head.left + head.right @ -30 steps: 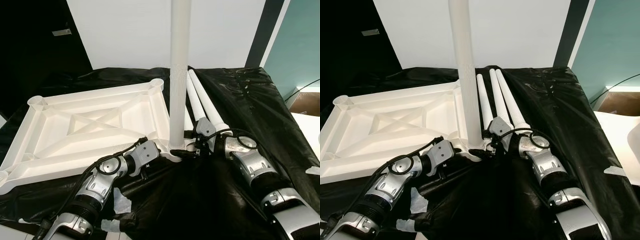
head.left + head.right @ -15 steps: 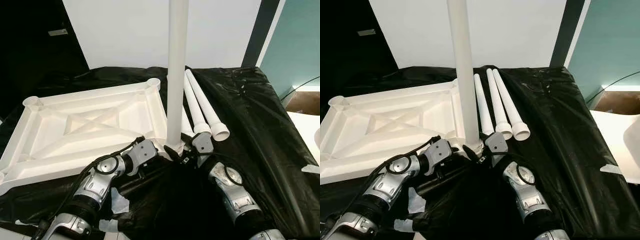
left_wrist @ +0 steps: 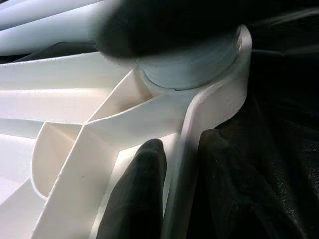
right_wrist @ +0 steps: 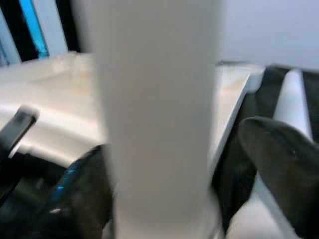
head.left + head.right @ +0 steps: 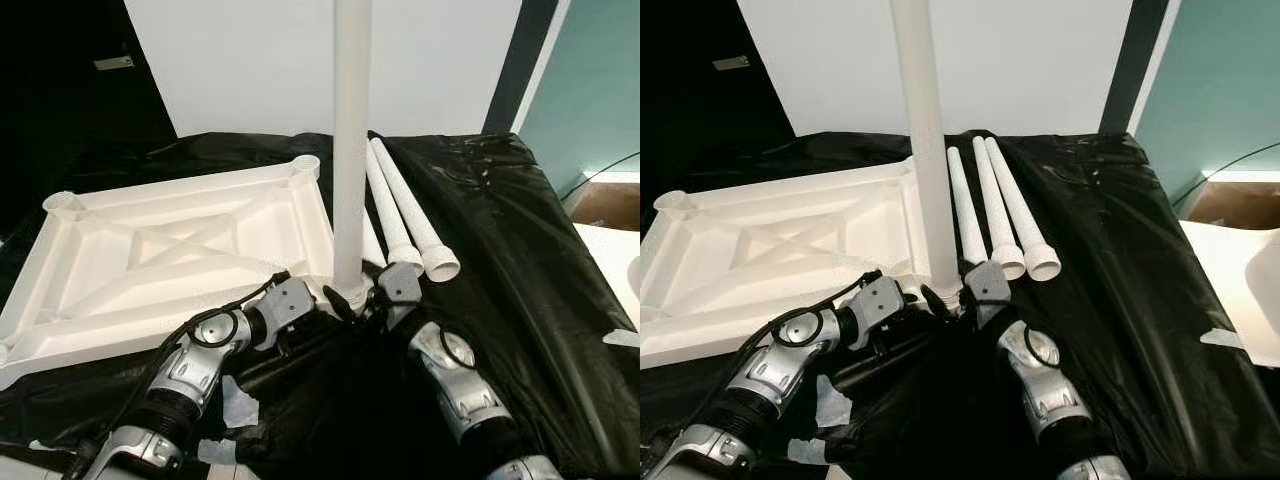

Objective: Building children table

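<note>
White ribbed tabletop (image 5: 170, 250) lies underside-up, left-centre of frame, on the black-sheeted worktop (image 5: 520, 230). Upright leg (image 5: 351, 140) stands in the near-right corner socket (image 5: 350, 298), centre frame; three spare legs (image 5: 405, 215) lie just right of it. Left pincer (image 5: 305, 312) clamped on the tabletop rim beside the socket. Right pincer (image 5: 352, 305), fingers apart either side of the leg base. To do it well: keep leg vertical, brace the rim, press or twist straight down until seated.

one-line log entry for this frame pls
upright leg seated in tabletop near corner socket | right claw straddles leg base, open | left claw on tabletop rim | three loose legs lie beside
</note>
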Tool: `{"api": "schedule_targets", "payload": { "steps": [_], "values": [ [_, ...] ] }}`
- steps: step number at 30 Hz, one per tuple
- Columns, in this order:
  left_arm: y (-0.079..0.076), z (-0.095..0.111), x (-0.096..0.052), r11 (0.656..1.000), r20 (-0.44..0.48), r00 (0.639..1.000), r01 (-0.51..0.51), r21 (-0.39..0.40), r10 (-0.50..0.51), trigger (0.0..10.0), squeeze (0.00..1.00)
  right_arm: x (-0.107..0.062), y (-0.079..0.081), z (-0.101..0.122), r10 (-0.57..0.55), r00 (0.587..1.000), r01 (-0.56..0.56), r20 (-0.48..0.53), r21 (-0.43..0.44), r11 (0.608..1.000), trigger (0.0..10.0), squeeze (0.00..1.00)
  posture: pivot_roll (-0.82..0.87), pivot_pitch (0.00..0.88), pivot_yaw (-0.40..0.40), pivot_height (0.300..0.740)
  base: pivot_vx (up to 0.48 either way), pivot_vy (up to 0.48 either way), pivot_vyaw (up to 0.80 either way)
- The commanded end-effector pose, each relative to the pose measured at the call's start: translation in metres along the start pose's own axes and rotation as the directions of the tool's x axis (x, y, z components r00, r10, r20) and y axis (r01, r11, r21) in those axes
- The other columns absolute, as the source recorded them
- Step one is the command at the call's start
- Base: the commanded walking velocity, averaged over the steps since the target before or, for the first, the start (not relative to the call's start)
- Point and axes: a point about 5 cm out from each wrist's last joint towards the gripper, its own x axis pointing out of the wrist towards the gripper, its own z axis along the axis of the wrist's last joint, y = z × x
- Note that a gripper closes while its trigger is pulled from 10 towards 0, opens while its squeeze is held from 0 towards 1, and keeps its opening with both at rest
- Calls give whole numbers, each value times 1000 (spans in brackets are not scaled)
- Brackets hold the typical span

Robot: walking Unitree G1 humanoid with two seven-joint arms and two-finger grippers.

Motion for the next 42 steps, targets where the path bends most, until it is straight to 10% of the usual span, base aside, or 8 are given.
{"api": "schedule_targets", "payload": {
  "steps": [1, 2, 10, 11, 13, 25, 32, 42],
  "values": [
    [-29, -25, 5, 990, -87, 988, 121, -70, -127, 10000, 0, 3, -10, 5, -13, 1000, 13, 14, -13, 1000, 10000, 1000, 65, 0, 34, 740, 0, 0, 0],
    [-29, -24, 6, 990, -88, 988, 122, -69, -128, 10000, 0, 6, -12, 7, 30, 999, -29, 15, -16, 999, 10000, 0, 65, 0, 33, 740, 0, 0, 0],
    [-27, -24, 7, 991, -90, 988, 121, -65, -127, 10000, 0, 14, -14, 10, 301, 953, -301, -16, -4, 953, 9569, 0, 66, 0, 35, 740, 0, 0, 0],
    [-26, -24, 7, 991, -91, 988, 120, -64, -126, 10000, 0, 14, -15, 9, 350, 936, -350, -38, 0, 937, 4784, 0, 68, 0, 37, 740, 0, 0, 0],
    [-25, -24, 7, 991, -93, 988, 119, -62, -124, 10000, 0, 13, -18, 7, 418, 906, -418, -71, 17, 908, 0, 0, 70, 0, 37, 740, 0, 0, 0],
    [-25, -27, 3, 991, -104, 987, 116, -61, -122, 10000, 0, 10, -33, -6, 541, 820, -527, -185, 123, 841, 0, 0, 78, 0, 40, 740, 0, 0, 0],
    [-25, -28, 2, 992, -103, 988, 113, -61, -118, 10000, 0, 5, -28, -3, 109, 993, -104, -42, 124, 987, 0, 0, 81, 0, 35, 740, 0, 0, 0],
    [-27, -29, 2, 991, -102, 987, 119, -63, -125, 10000, 0, -10, -16, 0, -121, 993, 120, 10, 65, 991, 0, 0, 70, 0, 42, 740, 0, 0, 0]
  ]
}}
